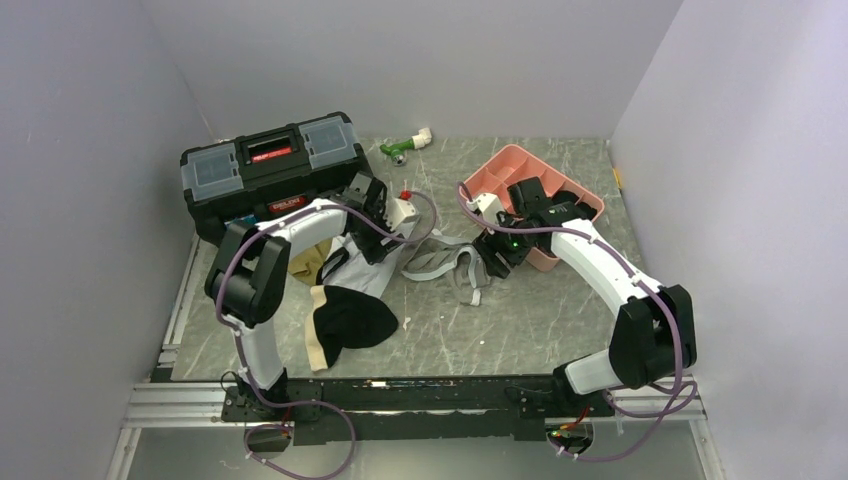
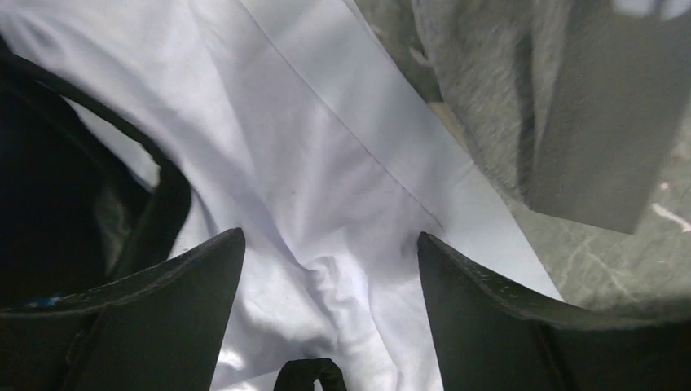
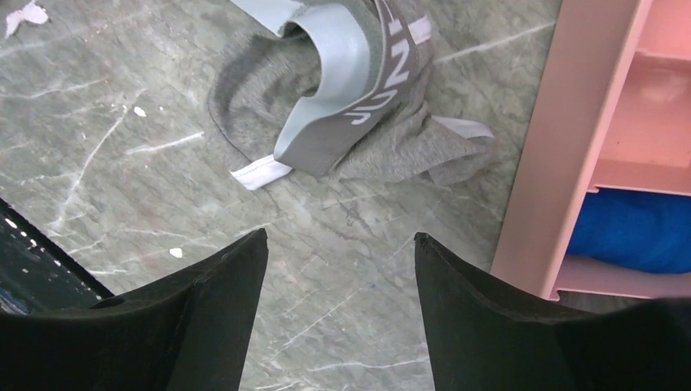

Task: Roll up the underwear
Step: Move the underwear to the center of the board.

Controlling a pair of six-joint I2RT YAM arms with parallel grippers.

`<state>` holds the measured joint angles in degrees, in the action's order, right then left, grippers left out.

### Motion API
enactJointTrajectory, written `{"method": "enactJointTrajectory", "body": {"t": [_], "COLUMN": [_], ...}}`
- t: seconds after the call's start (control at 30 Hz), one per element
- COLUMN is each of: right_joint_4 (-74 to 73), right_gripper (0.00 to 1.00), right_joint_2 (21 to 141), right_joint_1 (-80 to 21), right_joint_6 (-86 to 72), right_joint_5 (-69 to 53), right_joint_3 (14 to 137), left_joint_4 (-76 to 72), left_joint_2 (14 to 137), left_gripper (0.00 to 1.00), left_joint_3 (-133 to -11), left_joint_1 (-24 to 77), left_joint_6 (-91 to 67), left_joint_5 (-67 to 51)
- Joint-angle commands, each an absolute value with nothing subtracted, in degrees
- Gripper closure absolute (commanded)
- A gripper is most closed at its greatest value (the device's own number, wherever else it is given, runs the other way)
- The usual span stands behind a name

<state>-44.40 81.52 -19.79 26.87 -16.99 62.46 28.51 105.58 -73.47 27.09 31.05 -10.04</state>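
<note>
Where left pincer [image 2: 330, 236] gapes, white underwear [image 2: 285, 147] lies directly beneath.

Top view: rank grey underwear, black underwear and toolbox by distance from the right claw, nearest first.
1. Grey underwear, just left of the right claw.
2. Black underwear, farther left, toward the near edge.
3. Toolbox, far-left corner.

Walls [image 1: 400, 60]: plain pale lilac panels on three sides.
Counter [image 1: 520, 320]: grey-green marble pattern, thin white veins.
Light: even, soft.
</note>
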Motion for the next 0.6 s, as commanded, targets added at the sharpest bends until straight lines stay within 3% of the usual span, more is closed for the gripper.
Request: {"method": "enactJointTrajectory", "body": {"t": [0.0, 0.33, 0.53, 0.57], "right_joint_4": [-42.4, -41.3, -41.4, -41.3], "right_gripper": [0.31, 0.31, 0.31, 0.31], "right_joint_2": [80.0, 81.3, 82.0, 82.1], "right_joint_1": [-18.7, -17.9, -18.0, -18.0], "right_joint_6": [26.9, 26.7, 26.8, 26.8], "right_joint_5": [-16.5, -18.1, -18.8, -18.9], "right_joint_3": [61.2, 60.6, 60.9, 61.0], "left_joint_4": [32.5, 35.0, 36.3, 36.0], "left_joint_2": [107.2, 103.1, 95.4, 93.8], "left_gripper": [0.21, 0.67, 0.99, 1.00], "left_joint_3": [-73.6, -62.6, -55.7, -54.9], "left_joint_1": [28.1, 26.9, 16.5, 14.3], "left_joint_6": [31.1, 35.8, 39.4, 40.1], "left_joint_5": [-6.2, 1.8, 4.6, 5.1]}}
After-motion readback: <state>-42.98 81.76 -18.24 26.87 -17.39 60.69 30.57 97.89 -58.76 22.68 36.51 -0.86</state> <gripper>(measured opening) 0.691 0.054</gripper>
